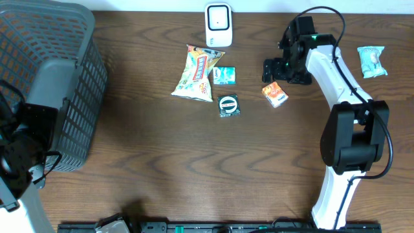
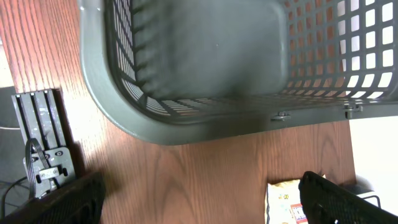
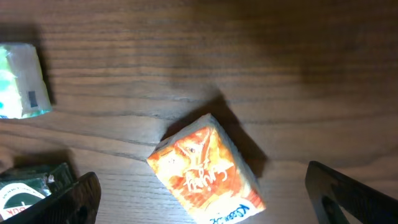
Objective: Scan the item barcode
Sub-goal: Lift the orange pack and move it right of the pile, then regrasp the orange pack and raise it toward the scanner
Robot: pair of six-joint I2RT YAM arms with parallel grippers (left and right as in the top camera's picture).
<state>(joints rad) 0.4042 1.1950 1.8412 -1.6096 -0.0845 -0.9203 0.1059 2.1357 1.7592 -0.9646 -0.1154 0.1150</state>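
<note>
Wooden table [image 1: 162,162] strewn with snacks. Right gripper [image 3: 202,186] spread wide over the orange packet [image 1: 275,94], gripping nothing; packet flat on the wood, apart from the white box [image 1: 218,24], probably the scanner. Left gripper [image 2: 199,199] likewise open, parked by the basket [image 2: 186,124], clear of the action.

You've got five packets on the table [image 1: 194,168], count them off: one big yellow bag [image 1: 197,72], one small teal packet [image 1: 224,76], one dark green packet [image 1: 229,105] and one orange packet [image 1: 275,94] around the middle, plus one pale blue packet [image 1: 372,61] by the right edge. One white scanner [image 1: 218,24] at the far edge. One grey basket [image 1: 90,84] at the left edge.
</note>
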